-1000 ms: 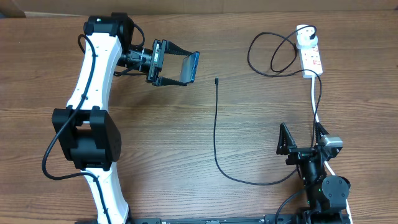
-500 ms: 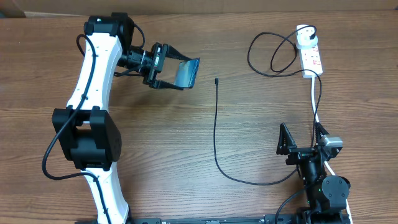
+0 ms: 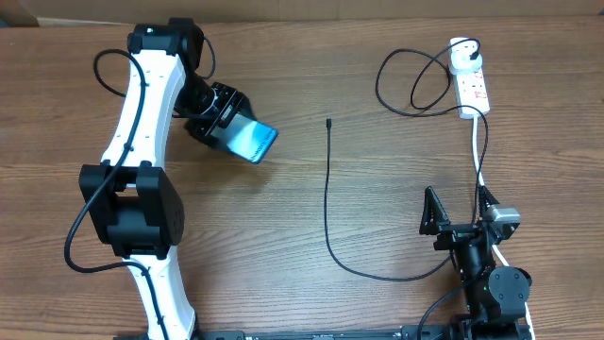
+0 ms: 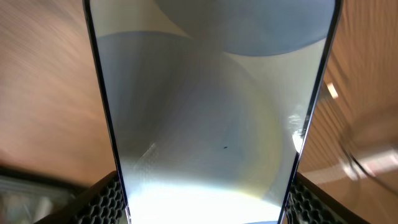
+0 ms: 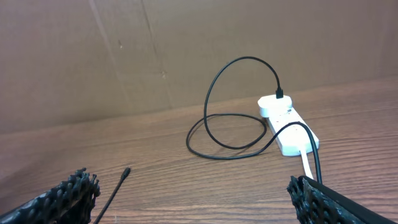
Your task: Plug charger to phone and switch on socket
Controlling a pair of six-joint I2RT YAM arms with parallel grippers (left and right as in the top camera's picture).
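Note:
My left gripper is shut on the phone, holding it above the table's left half with the pale blue screen facing up. In the left wrist view the phone fills the frame between both fingers. The charger's black cable lies down the middle of the table, its connector tip free, right of the phone. Its white adapter sits in the socket at the far right. My right gripper stands open at the near right, with the tip and socket ahead of it.
The black cable forms a loop left of the socket. A white power cord runs from the socket toward the right arm's base. A cardboard wall stands behind the table.
The left gripper has swung down and left with the phone, which has turned from edge-on to screen facing up. The right arm and the cable have not moved.

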